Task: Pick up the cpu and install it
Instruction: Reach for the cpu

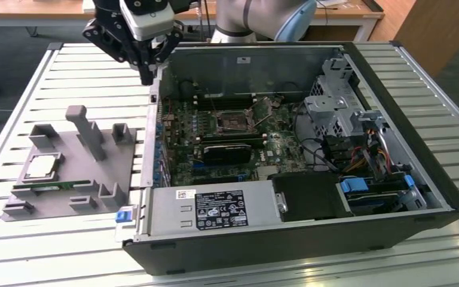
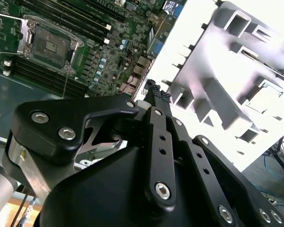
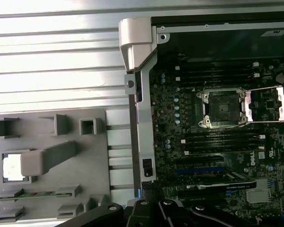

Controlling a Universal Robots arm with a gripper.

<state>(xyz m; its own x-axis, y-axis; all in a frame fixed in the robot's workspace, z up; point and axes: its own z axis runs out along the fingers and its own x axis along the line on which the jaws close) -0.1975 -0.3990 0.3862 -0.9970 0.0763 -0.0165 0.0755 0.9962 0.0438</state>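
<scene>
The cpu (image 1: 42,166) is a small silver square lying flat in a recess of the grey tray (image 1: 94,179), on the table at the exterior view's left. In the first wrist view a tray post partly covers the cpu (image 3: 10,168). The open motherboard socket (image 1: 233,121) sits inside the computer case and shows in both wrist views (image 3: 222,108) (image 2: 49,45). My gripper (image 1: 147,75) hangs above the case's left wall near its far corner, well away from the cpu. Its fingers (image 2: 156,94) are shut with nothing between them.
A narrow green memory stick (image 1: 50,185) lies in the tray's front slot. Tall grey posts (image 1: 82,128) rise from the tray beside the cpu. The case (image 1: 309,239) holds a black graphics card (image 1: 229,152), drive bays (image 1: 341,101) and cables. The slatted table (image 1: 54,84) surrounds it.
</scene>
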